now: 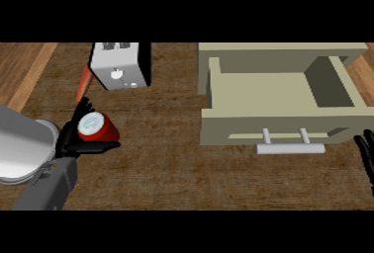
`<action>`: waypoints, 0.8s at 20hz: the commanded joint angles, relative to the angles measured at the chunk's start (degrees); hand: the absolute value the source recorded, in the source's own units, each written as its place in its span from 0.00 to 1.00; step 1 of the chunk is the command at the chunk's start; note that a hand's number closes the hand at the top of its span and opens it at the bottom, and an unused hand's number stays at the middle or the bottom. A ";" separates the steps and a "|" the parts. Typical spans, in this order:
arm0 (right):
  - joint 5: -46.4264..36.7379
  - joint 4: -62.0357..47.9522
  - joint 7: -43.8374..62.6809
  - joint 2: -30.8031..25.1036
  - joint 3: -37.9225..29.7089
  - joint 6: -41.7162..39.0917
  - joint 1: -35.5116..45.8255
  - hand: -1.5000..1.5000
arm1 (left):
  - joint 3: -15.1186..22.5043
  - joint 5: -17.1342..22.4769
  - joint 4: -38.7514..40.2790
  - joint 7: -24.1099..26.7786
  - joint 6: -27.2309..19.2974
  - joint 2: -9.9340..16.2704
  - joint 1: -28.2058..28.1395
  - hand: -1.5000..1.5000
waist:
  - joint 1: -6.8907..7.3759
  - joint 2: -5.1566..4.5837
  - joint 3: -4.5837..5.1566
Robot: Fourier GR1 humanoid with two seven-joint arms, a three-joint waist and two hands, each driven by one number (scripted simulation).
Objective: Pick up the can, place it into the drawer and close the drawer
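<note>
1. At 9 o'clock on the counter, left hand [76, 134] is open beside the red can [98, 126].
2. Right hand [364, 152] rests at 3 o'clock, fingers apparently straight.
3. Drawer [277, 129] stands open.
4. Risk: can clipping the drawer's front wall during transfer.

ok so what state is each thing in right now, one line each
can: upright on the counter, left hand open beside it
drawer: pulled open, nothing inside it
drawer handle: untouched
left hand: open beside the can
right hand: at the view's right edge, only fingers showing, straight, holding nothing
toaster: standing at the back of the counter, untouched
</note>
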State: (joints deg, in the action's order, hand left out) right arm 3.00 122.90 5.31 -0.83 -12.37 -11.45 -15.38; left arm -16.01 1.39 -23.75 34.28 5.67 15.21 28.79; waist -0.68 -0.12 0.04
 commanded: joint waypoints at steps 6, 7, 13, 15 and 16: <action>2.71 -1.97 0.56 -2.02 -3.36 -0.99 2.38 0.00 | 1.24 -0.26 2.19 2.93 0.77 -1.82 1.26 1.00 | 0.13 0.00 -0.01; 2.90 -0.09 -0.26 -0.95 -2.32 -1.63 0.45 0.00 | 0.11 0.02 5.84 4.07 1.88 -0.37 3.77 1.00 | -0.21 -0.09 0.02; 0.65 1.51 -0.68 0.77 -0.15 0.57 -2.05 0.00 | 1.76 2.96 -6.05 -2.77 5.90 -2.34 -0.81 1.00 | 0.84 0.33 -0.07; 2.92 1.40 0.07 -0.42 -2.54 -1.69 -0.77 0.00 | 0.43 2.14 2.57 1.28 4.17 -1.92 5.18 1.00 | -0.14 -0.05 0.01; 0.60 1.01 -0.28 0.77 -0.13 -1.15 -0.40 0.00 | 1.55 2.32 -2.32 -0.94 0.87 -5.44 4.35 1.00 | 0.23 0.09 -0.03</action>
State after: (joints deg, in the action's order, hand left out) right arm 4.82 123.85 5.01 -0.71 -13.77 -12.53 -16.16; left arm -14.89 3.19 -24.34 34.54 8.52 12.25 31.60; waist -0.46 -0.02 0.00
